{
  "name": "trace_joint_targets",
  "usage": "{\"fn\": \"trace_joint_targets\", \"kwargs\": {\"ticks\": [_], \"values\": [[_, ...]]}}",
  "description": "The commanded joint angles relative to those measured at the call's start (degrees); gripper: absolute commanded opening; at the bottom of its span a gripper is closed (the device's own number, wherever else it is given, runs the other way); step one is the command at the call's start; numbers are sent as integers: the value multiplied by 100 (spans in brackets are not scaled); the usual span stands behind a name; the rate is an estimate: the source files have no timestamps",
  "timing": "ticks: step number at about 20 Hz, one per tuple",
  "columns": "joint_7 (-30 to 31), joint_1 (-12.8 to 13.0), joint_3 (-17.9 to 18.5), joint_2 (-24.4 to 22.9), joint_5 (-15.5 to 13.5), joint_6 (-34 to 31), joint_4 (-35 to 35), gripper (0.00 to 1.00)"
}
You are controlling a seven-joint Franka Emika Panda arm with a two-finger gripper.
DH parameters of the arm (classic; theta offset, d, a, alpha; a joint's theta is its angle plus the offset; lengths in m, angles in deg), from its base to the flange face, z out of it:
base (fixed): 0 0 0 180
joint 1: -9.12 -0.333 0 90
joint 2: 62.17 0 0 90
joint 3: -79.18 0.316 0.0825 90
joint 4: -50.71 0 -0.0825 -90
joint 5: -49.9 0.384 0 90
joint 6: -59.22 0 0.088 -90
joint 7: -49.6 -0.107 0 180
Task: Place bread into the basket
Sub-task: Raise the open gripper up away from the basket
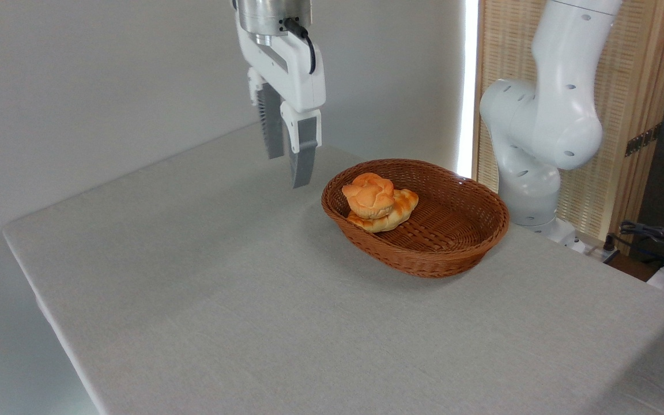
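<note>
The bun is lying inside the basket, resting on a braided loaf; left of the basket, the pincer is hanging empty, fingers wide open.

The bun hides most of the braided loaf under it, and the arm gets chopped off by the top edge. The bench runs out at the bottom.

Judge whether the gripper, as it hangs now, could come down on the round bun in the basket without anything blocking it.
Probably yes. The bun sits on top of the braided loaf at the left end of the basket, uncovered from above. The gripper hangs empty up and to its left, with only the low rim between them.
</note>
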Motion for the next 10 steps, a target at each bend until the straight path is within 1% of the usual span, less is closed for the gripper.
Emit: {"fn": "trace_joint_targets", "kwargs": {"ticks": [1, 6, 10], "values": [[677, 35, 88, 766, 2, 128, 685, 100], [740, 35, 88, 1321, -24, 277, 1124, 100], [669, 35, 158, 1374, -77, 295, 1187, 100]]}}
